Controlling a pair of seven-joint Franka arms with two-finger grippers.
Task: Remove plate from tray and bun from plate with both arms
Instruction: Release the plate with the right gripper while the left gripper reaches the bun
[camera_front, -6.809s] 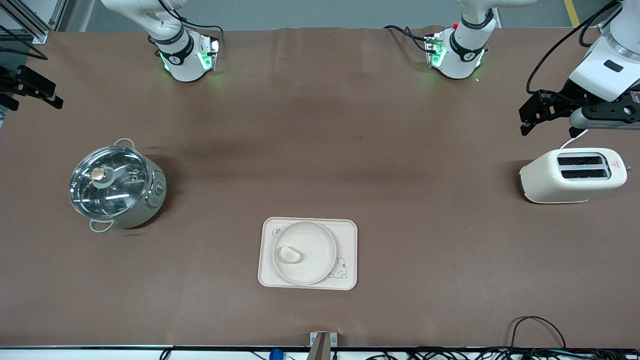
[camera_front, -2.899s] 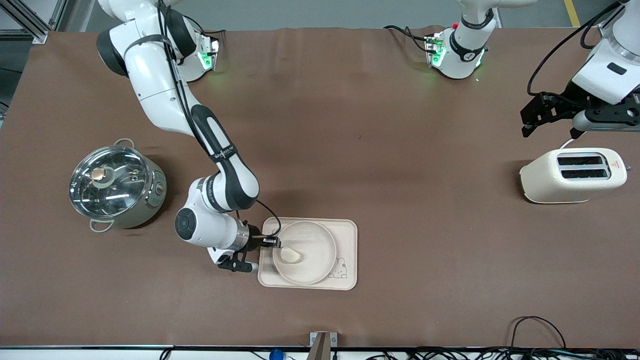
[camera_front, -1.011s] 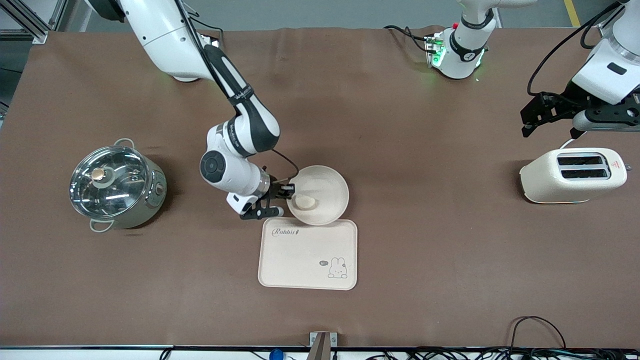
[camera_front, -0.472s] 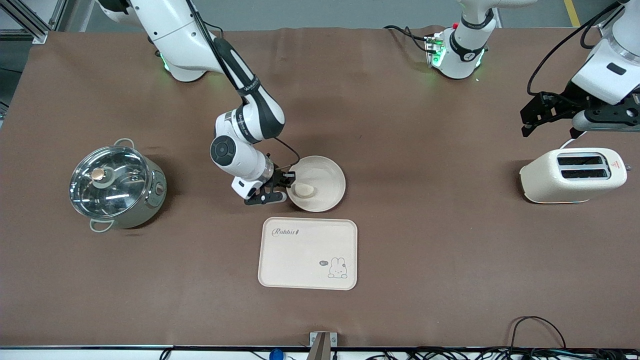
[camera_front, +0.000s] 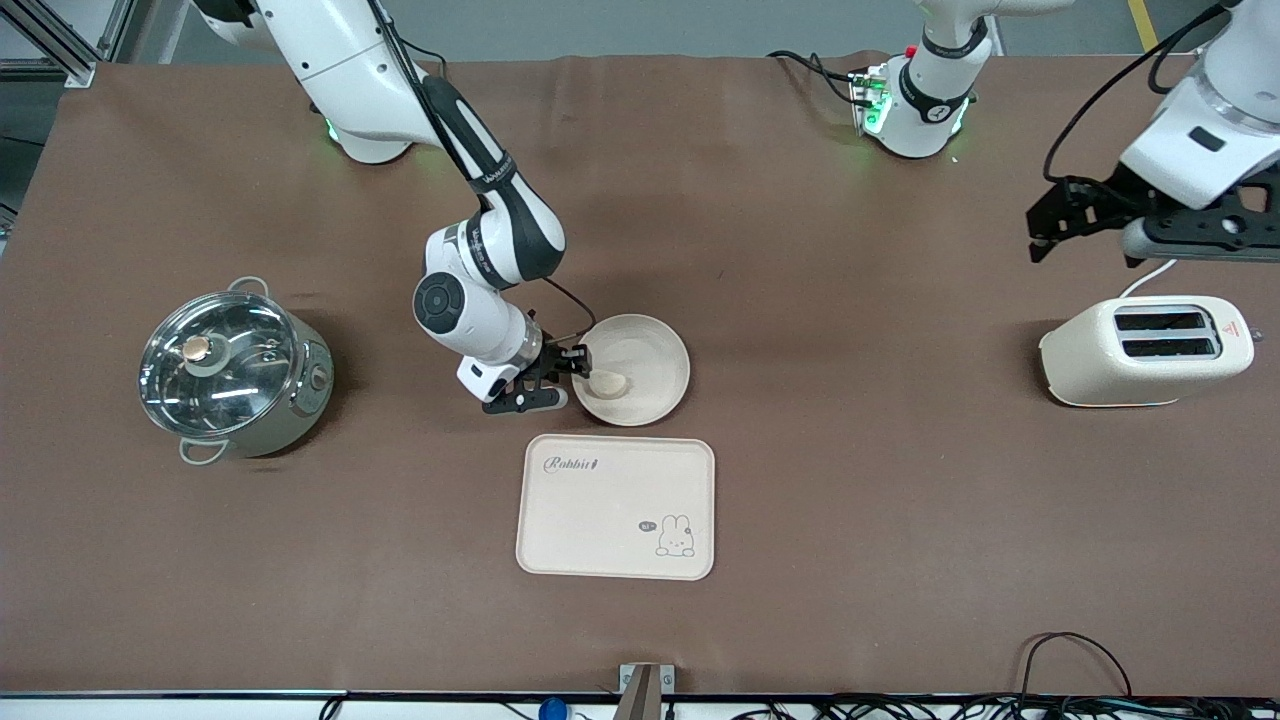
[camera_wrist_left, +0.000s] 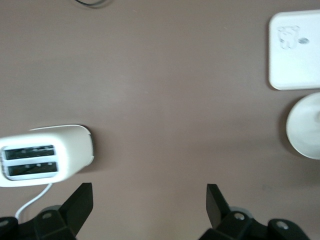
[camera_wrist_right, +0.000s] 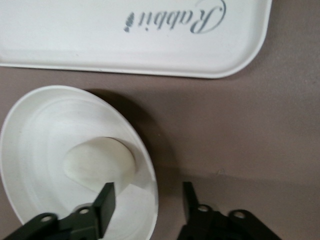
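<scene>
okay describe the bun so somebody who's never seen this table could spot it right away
Find the rectangular rabbit tray near the middle of the table; the round cream plate sits just farther from the front camera. The bun lies in that plate beside the right gripper, a small pale oblong lump, the only food in sight.

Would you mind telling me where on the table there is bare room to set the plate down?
Bare cloth lies between the plate and the toaster, and between the pot and the tray, whose surface is bare too. It is crowded by the right claw, open astride the plate's rim beside the bun. The left claw, open, hangs above the toaster.
</scene>
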